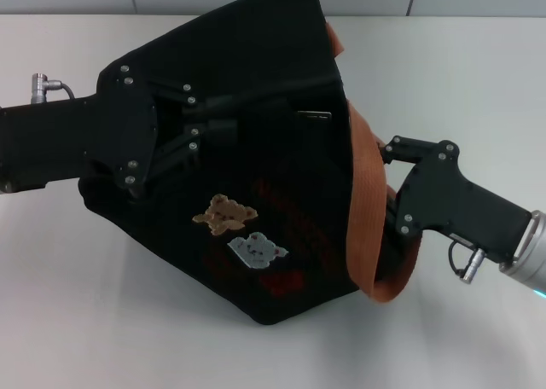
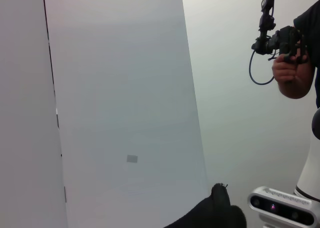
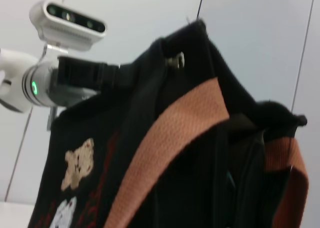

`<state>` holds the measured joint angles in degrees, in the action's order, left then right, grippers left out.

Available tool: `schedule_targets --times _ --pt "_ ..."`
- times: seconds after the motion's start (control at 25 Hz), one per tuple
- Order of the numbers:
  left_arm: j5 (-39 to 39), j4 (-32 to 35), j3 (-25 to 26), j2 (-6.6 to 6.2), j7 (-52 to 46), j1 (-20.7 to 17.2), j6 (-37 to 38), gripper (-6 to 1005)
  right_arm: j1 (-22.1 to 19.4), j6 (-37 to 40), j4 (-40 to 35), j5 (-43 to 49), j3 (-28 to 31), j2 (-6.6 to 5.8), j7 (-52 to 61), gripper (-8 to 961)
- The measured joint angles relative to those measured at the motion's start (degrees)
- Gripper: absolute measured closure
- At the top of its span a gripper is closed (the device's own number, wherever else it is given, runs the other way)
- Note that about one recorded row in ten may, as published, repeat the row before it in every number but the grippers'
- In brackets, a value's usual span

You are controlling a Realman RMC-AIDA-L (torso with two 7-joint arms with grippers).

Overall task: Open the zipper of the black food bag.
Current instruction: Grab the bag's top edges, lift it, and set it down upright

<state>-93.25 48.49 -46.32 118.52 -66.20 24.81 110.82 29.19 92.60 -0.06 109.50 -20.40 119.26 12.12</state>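
A: Where is the black food bag [image 1: 256,193] sitting?

B: It is standing tilted at the centre of the white surface [image 1: 102,304], its narrow end pointing toward twelve o'clock in the head view. A tan bear patch [image 1: 223,212] and a pale bear patch [image 1: 256,250] are facing the head camera, with dark red lettering [image 1: 294,223] just beside them.

A: And the left claw [image 1: 217,124]?

B: It is reaching in from nine o'clock, its black linkage lying across the upper part of the bag. Its fingers are merging with the black fabric, pinched nearly shut on it.

A: The right claw [image 1: 386,163]?

B: It is coming in from four o'clock, pressing against the bag's side at three o'clock, just beside the orange-brown strap [image 1: 365,201]. Its fingertips are hiding behind that strap, so whether it is open or closed cannot be told.

A: Is the zipper showing?

B: Only the small silver pull tab [image 3: 175,61] is showing clearly, sitting near the bag's raised corner in the right wrist view; a metal glint [image 1: 316,114] is also lying toward one o'clock on the bag in the head view. The teeth are too dark to make out.

A: Anything else?

B: In the left wrist view a person's hand [image 2: 289,73] is holding a black handheld device [image 2: 280,40] against a pale wall [image 2: 120,98].
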Motion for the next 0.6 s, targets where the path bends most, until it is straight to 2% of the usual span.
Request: schedule_targets --times 0.2,0.6 --pt "-0.07 -0.07 0.0 -0.04 0.09 0.08 -0.02 898 -0.24 2.22 -2.28 0.02 -1.3 -0.03 3.4 688" --pt "-0.16 -0.07 -0.05 0.01 0.11 0.14 0.0 898 0.98 -3.15 -2.31 -0.01 -1.92 0.38 3.51 690"
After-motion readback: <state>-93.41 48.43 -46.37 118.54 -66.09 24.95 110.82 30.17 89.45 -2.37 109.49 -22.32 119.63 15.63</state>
